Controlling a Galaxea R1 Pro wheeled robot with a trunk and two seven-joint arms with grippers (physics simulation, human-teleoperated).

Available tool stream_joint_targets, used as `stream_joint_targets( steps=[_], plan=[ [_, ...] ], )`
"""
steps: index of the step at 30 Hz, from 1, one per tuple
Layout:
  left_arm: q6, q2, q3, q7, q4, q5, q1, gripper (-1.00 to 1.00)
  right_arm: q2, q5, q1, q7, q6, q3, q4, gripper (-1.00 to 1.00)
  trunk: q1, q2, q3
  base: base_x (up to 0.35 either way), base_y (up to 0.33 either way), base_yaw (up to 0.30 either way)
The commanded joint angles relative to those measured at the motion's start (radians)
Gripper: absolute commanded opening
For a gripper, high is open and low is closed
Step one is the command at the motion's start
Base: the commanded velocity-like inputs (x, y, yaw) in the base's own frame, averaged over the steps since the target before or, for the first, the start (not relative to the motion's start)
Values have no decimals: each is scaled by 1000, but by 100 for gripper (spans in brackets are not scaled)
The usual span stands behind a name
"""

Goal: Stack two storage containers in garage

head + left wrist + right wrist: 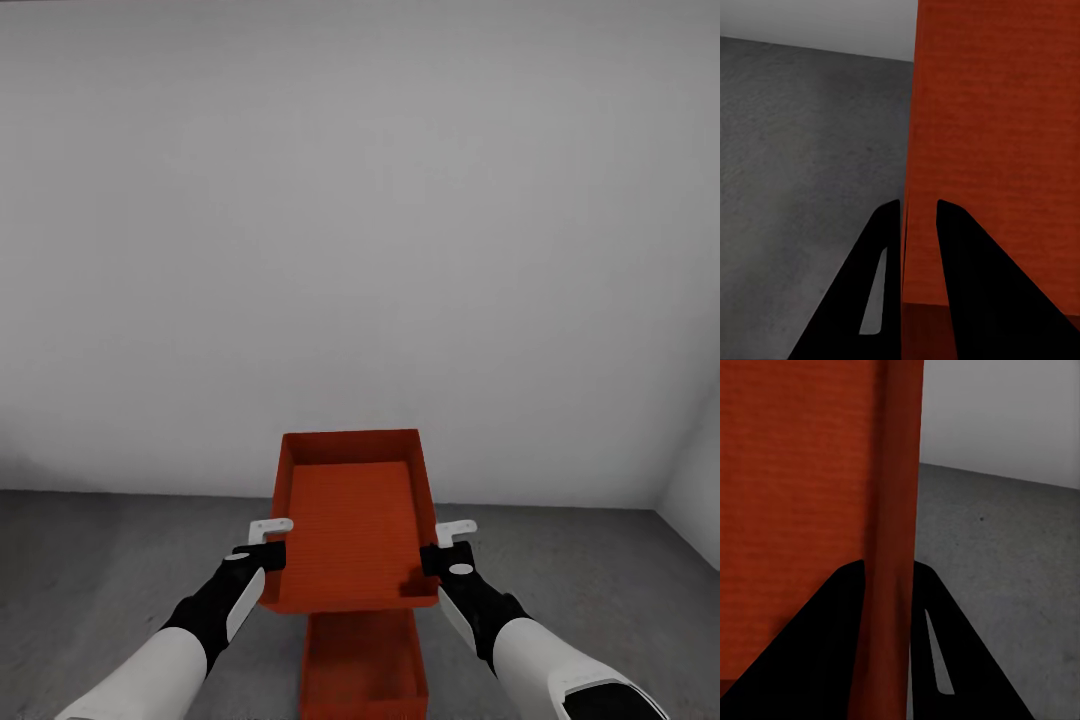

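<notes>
Lower bin: plain red-orange open-top rectangular container (364, 668) on the dark grey mottled concrete floor (90, 560), bottom centre of the head view, nothing inside it.
Left gripper (268, 541): black fingers (881, 281) clamped across the held bin's left wall, one finger on each face.
Right gripper (440, 548): black fingers (825, 652) pinching the right wall likewise.
Held bin: matching red-orange smooth-walled container (350, 525), lower centre, lifted above the lower one, finely ribbed bottom, nothing inside.
Backdrop: plain white-grey wall (360, 220) across the upper frame.
</notes>
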Motion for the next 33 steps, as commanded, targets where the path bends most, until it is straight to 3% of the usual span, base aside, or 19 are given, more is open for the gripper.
stream_joint_targets(
  steps=[1, 33],
  plan=[
    [-38, 2, 3, 15, -28, -7, -1, -100, -1, 2, 0, -54, 2, -19, 3, -100, 0, -1, -3, 0, 0, 0],
    [-38, 2, 3, 15, -28, -8, -1, -100, -1, 2, 0, -54, 2, -19, 3, -100, 0, -1, -55, 0, 0, 0]
  ],
)
